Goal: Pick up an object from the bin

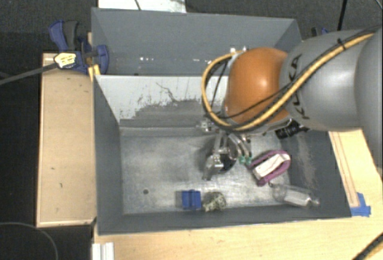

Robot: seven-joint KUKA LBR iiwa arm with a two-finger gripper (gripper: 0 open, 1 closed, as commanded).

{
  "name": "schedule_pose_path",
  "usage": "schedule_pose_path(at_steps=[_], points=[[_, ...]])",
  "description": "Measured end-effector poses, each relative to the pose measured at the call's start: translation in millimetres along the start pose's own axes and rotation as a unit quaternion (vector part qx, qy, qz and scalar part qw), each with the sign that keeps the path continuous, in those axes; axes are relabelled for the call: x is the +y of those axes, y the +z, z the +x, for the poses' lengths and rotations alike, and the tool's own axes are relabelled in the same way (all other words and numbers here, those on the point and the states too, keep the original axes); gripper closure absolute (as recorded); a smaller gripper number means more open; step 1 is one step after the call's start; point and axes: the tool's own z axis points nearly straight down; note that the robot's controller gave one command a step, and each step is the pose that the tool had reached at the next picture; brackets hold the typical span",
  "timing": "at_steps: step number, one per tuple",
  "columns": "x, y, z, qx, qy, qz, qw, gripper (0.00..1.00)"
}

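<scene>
My gripper (216,163) hangs below the orange cover in the middle of the bin, its metal fingers pointing down at the floor. Just to its right lies a purple and white flat thing (270,166), tilted, with a small green bit (244,160) between it and the gripper. A blue block (190,199) lies near the front wall, below and left of the gripper. Beside the block sits a small olive, crumpled lump (213,202). Nothing shows between the fingers.
A clear, greyish small bottle-like thing (293,196) lies at the front right of the bin. The arm and its cables cover the bin's right back part. Bare floor stretches across the bin's left half.
</scene>
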Motion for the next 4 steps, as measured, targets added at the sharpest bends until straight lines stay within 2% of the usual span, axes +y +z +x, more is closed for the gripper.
schedule_pose_path(at_steps=[1, 2, 3, 4], points=[[-55, 74, -22.1, 0.0009, 0.095, 0.000, 0.9955, 0.00], [-53, 72, -22.9, 0.0001, 0.094, 0.000, 0.9955, 1.00], [-54, 73, -23.4, -0.0024, 0.095, 0.000, 0.9955, 0.00], [-107, 43, -1.7, 0.0009, 0.094, 0.002, 0.9955, 0.00]])
